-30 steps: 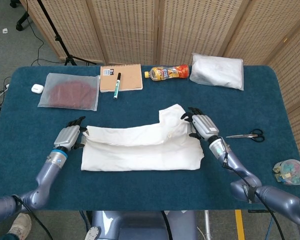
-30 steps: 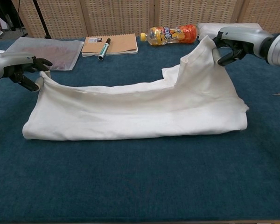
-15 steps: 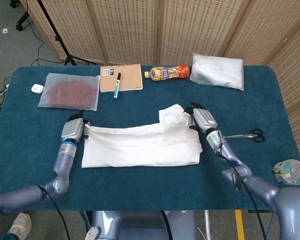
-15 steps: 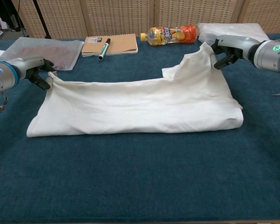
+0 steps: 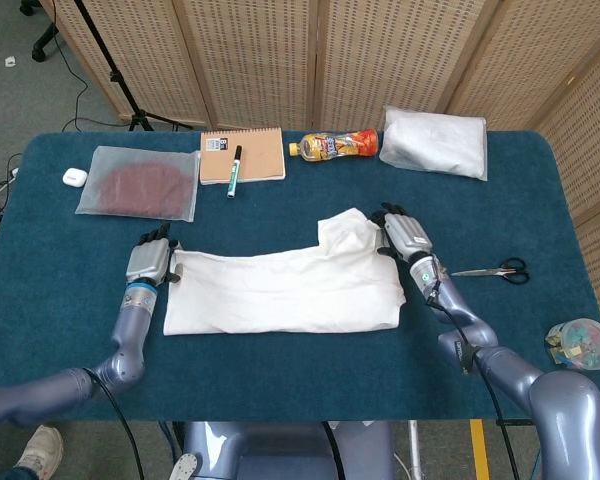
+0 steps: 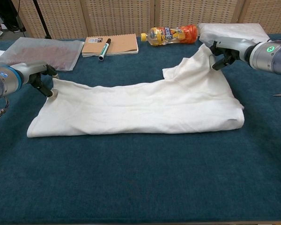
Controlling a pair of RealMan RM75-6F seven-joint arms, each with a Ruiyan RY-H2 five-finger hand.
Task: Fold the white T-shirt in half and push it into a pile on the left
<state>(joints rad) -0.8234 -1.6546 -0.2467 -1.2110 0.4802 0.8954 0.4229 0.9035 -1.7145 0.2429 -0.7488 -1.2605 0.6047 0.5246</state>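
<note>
The white T-shirt (image 5: 280, 288) (image 6: 140, 105) lies folded lengthwise across the middle of the blue table. My left hand (image 5: 150, 262) (image 6: 41, 76) is letting go of its far left corner, low against the cloth. On the other side, my right hand (image 5: 404, 236) (image 6: 224, 52) grips the far right corner, where the fabric rises in a small peak beside a sleeve (image 5: 342, 228). The near edge of the shirt rests flat on the table.
Along the back stand a clear bag of dark red cloth (image 5: 140, 184), a notebook (image 5: 242, 155) with a marker (image 5: 234, 170), an orange bottle (image 5: 334, 145) and a white packet (image 5: 435, 141). Scissors (image 5: 495, 270) lie right of the shirt, a tub of clips (image 5: 580, 344) at the right edge.
Both hands have lowered the shirt's far edge toward the table and carried it slightly away from me; the cloth now lies flatter, with less sag between the hands.
</note>
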